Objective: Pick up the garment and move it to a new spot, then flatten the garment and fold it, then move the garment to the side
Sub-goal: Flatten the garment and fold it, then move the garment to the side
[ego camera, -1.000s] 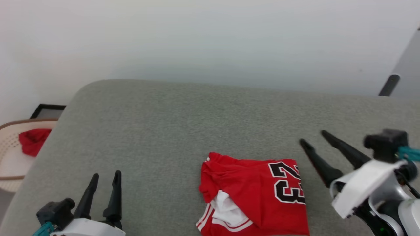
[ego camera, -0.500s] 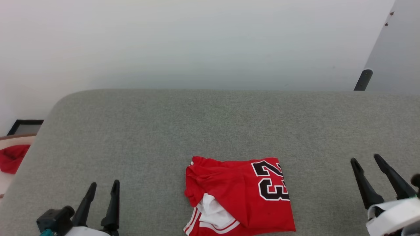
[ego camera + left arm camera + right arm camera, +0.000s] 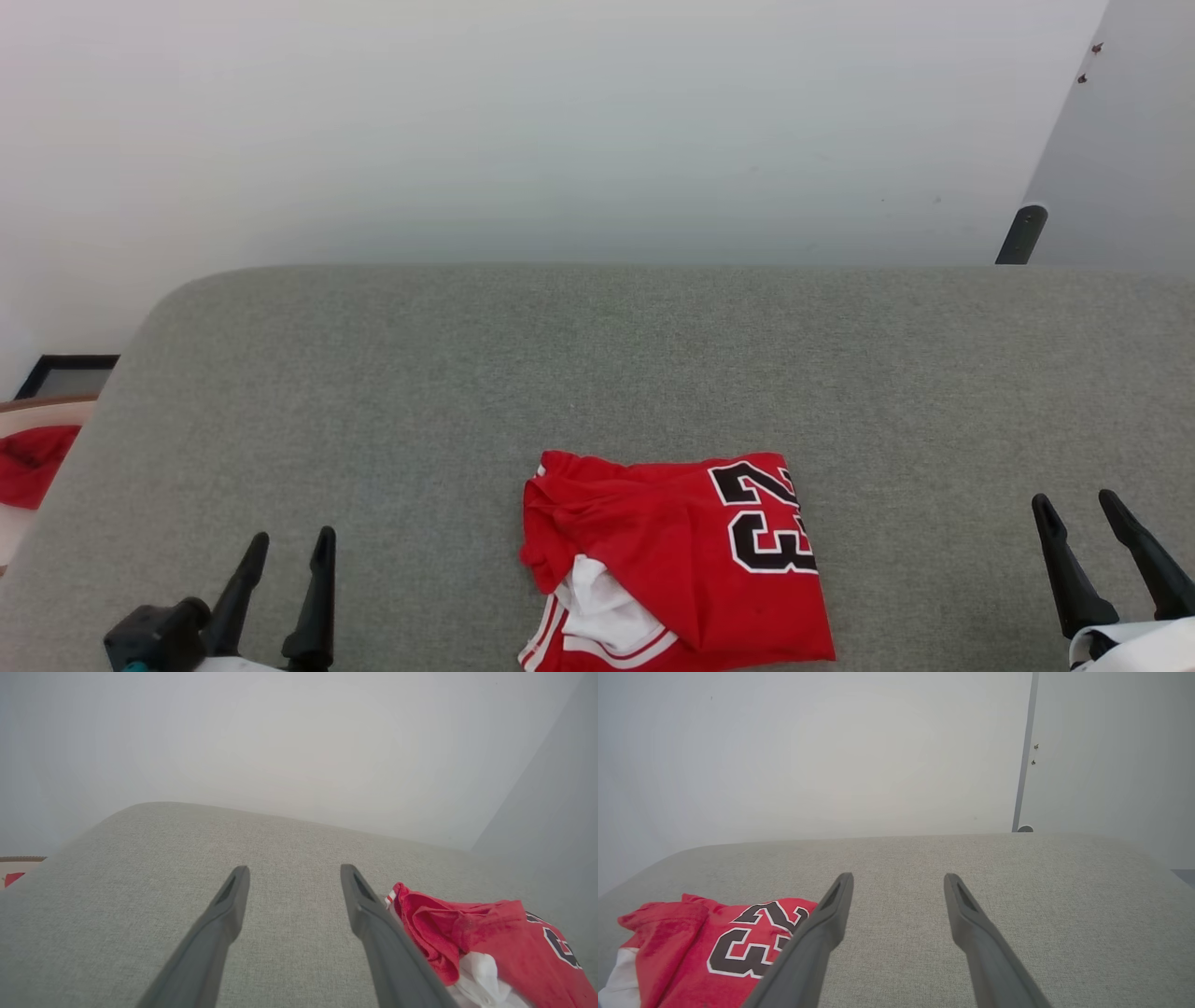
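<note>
The garment (image 3: pixel 681 560), a red jersey with a black "23" and a white sleeve showing, lies folded into a rough square on the grey cushion (image 3: pixel 597 373), near its front edge. It also appears at the right of the left wrist view (image 3: pixel 486 933) and at the lower left of the right wrist view (image 3: pixel 714 947). My left gripper (image 3: pixel 289 541) stands open at the lower left, well apart from the jersey, nothing between its fingers. At the lower right my right gripper (image 3: pixel 1074 504) is open too, empty and clear of the cloth.
A pale basket (image 3: pixel 37 411) holding a plain red cloth (image 3: pixel 28 462) sits off the cushion's left edge. A white wall rises behind. A dark post (image 3: pixel 1019 233) stands at the back right beside a grey panel.
The camera has swung, shifting the scene leftward. My right gripper has drawn back from beside the jersey to the lower right corner. The jersey lies unchanged, and the left gripper has sunk slightly in view.
</note>
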